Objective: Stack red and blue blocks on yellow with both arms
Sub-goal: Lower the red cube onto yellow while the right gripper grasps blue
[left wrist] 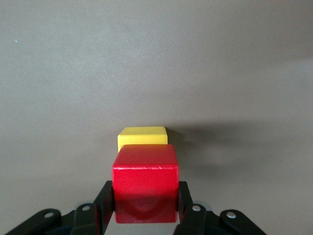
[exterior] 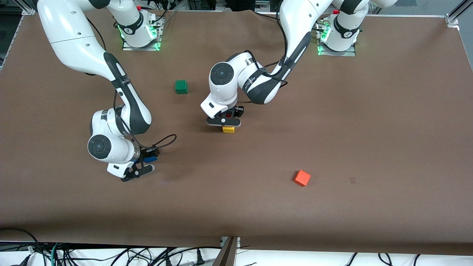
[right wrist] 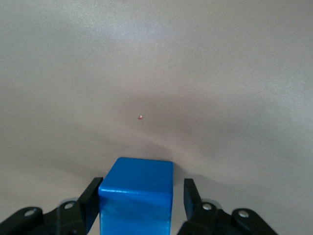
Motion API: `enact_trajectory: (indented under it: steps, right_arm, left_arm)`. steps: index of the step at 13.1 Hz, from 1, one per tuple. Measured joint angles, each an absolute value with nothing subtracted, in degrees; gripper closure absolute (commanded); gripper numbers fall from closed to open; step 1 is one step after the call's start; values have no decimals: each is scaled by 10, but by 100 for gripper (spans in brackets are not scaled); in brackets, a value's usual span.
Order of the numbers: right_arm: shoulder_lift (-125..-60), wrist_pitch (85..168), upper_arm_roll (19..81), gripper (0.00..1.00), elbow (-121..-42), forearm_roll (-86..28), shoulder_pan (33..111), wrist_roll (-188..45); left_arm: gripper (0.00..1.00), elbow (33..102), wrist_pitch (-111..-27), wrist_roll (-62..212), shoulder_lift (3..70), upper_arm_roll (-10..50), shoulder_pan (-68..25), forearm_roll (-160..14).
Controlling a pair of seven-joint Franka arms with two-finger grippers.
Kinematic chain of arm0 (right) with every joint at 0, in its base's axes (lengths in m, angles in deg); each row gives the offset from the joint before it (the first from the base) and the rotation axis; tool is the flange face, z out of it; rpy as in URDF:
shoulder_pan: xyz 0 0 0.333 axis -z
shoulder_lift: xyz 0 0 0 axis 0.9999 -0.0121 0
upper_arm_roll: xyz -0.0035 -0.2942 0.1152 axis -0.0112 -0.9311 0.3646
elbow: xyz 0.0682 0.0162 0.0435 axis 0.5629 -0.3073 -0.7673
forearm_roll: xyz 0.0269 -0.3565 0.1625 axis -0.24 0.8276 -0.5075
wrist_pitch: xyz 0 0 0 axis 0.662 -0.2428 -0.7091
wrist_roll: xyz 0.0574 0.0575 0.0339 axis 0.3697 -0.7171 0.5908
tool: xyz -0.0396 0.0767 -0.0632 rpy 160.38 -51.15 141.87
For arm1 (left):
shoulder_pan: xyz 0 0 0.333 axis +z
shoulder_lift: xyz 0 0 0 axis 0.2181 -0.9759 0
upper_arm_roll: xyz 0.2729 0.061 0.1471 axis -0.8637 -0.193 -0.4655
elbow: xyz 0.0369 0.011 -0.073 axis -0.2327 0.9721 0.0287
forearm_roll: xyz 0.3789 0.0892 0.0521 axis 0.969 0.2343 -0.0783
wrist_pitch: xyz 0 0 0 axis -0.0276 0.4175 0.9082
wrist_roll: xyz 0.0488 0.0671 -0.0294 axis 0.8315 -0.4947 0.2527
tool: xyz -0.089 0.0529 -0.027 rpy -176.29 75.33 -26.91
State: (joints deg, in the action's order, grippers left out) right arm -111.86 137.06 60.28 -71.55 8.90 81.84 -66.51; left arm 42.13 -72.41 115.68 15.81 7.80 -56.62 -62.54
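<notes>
In the front view, the left gripper (exterior: 224, 123) hangs just above the yellow cube (exterior: 228, 129) near the middle of the table (exterior: 369, 129), with a glimpse of the red block (exterior: 229, 115) between its fingers. The right gripper (exterior: 142, 168) is low over the table toward the right arm's end, nearer to the front camera than the yellow cube, with the blue block (exterior: 149, 159) in its jaws. A green cube (exterior: 181, 87) sits farther from the front camera, between the two arms. An orange-red cube (exterior: 302, 178) lies toward the left arm's end, nearer to the camera than the yellow cube and well apart from everything else.

In the left wrist view, the left gripper (left wrist: 145, 208) is clamped on the red block (left wrist: 145, 178), both fingers (left wrist: 105, 200) pressed against its sides. The yellow cube (left wrist: 142, 137) rests on the table just beside and below it; whether the two touch cannot be told.

In the right wrist view, the right gripper (right wrist: 139, 203) straddles the blue block (right wrist: 137, 198). One finger (right wrist: 90, 198) meets the block's side, while the other stands slightly off, leaving a narrow gap.
</notes>
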Motion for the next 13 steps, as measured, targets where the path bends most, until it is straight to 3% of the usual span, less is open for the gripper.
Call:
enact_trajectory:
  steps: [2,3,4,6,9,13]
  right_arm:
    - [-1119,1371,603,28,-716,89,818,-665]
    - [-1119,1371,603,33,-716,89,818,-665]
    - [-1119,1371,603,41,-716,89,818,-665]
    - [-1119,1371,603,58,-716,89,818,-667]
    - [-1118,1371,603,69,-715,89,818,-677]
    - [-1118,1357,605,70,-709,88,818,-684]
  left_arm:
    - [61,421,-724,1159,158,77,-566,-625]
    - [37,421,-724,1166,158,77,-566,-625]
    - [0,421,-724,1175,158,77,-566,-625]
    - [0,421,-724,1181,156,74,-566,-625]
    - [0,407,-725,1185,153,70,-560,-625]
    - [0,376,-694,1189,155,68,-543,-625]
